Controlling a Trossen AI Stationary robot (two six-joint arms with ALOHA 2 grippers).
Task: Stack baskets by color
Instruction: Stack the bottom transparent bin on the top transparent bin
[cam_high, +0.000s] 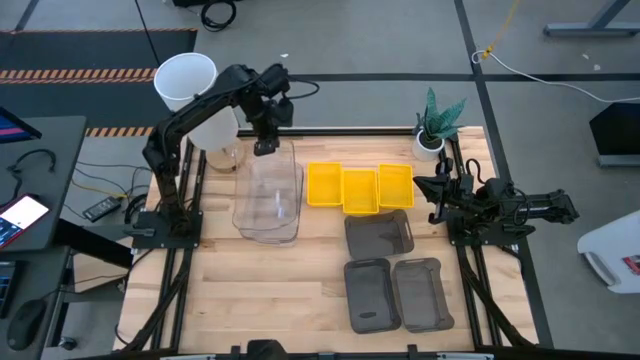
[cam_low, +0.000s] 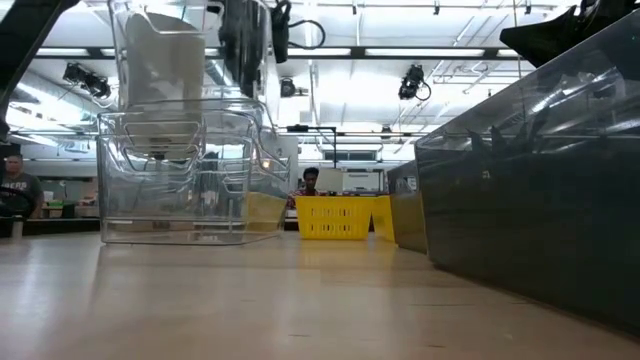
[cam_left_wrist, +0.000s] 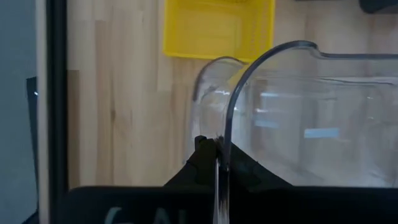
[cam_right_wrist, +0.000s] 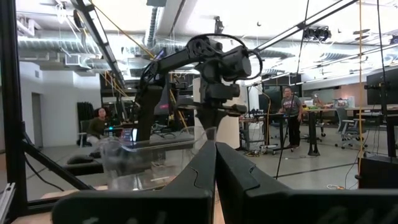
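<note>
A smoky grey basket (cam_low: 540, 170) looms nearest; left hand (cam_left_wrist: 217, 155) pinches a clear basket's (cam_high: 268, 195) rounded rim.

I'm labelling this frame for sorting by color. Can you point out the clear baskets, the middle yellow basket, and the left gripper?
clear baskets (cam_high: 268, 200): high view, floor of the nested clear stack.
middle yellow basket (cam_high: 360, 190): high view, its inner floor.
left gripper (cam_high: 265, 146): high view, fingertips shut on the clear basket's far rim.
</note>
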